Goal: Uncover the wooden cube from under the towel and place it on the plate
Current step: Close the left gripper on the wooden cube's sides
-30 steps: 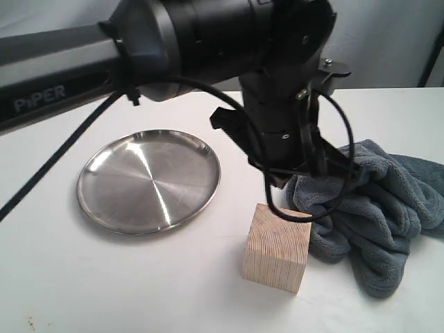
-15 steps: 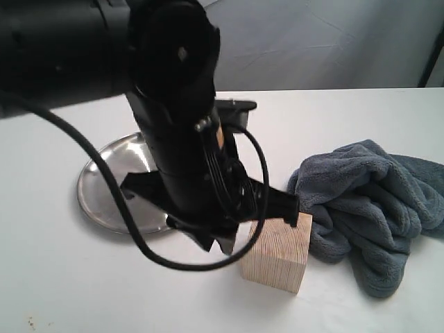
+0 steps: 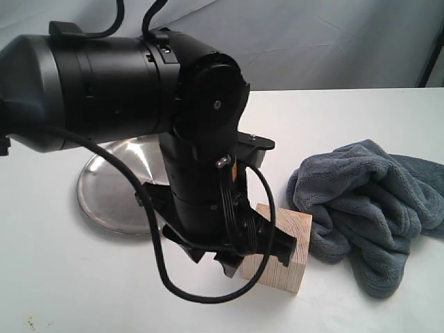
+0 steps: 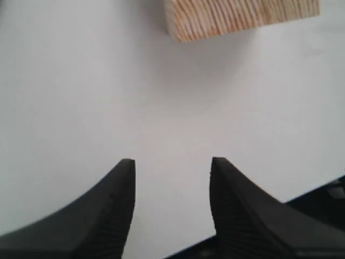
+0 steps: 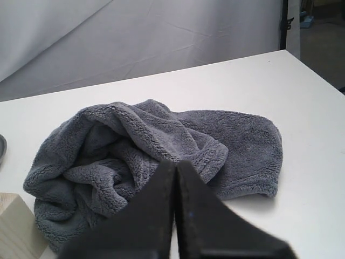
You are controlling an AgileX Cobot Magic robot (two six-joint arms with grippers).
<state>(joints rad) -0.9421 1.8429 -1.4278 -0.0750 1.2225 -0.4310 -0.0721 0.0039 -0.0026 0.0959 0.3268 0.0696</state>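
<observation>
The wooden cube (image 3: pixel 297 239) stands uncovered on the white table, its left part hidden behind my left arm (image 3: pixel 201 187). In the left wrist view the cube (image 4: pixel 242 16) lies ahead of my left gripper (image 4: pixel 171 162), which is open and empty above bare table. The grey-blue towel (image 3: pixel 368 201) is bunched to the right of the cube, touching it. The steel plate (image 3: pixel 104 194) sits to the left, half hidden by the arm. My right gripper (image 5: pixel 175 164) is shut and empty, hovering near the towel (image 5: pixel 156 140); it does not show in the exterior view.
A grey backdrop hangs behind the table. The table's right edge (image 5: pixel 318 70) runs past the towel. A cable (image 3: pixel 166 277) loops down from the left wrist close to the table, in front of the cube.
My left arm swung from above the cube and towel to the left and down, now covering much of the plate and the cube's left side. Cube and towel have not moved.
</observation>
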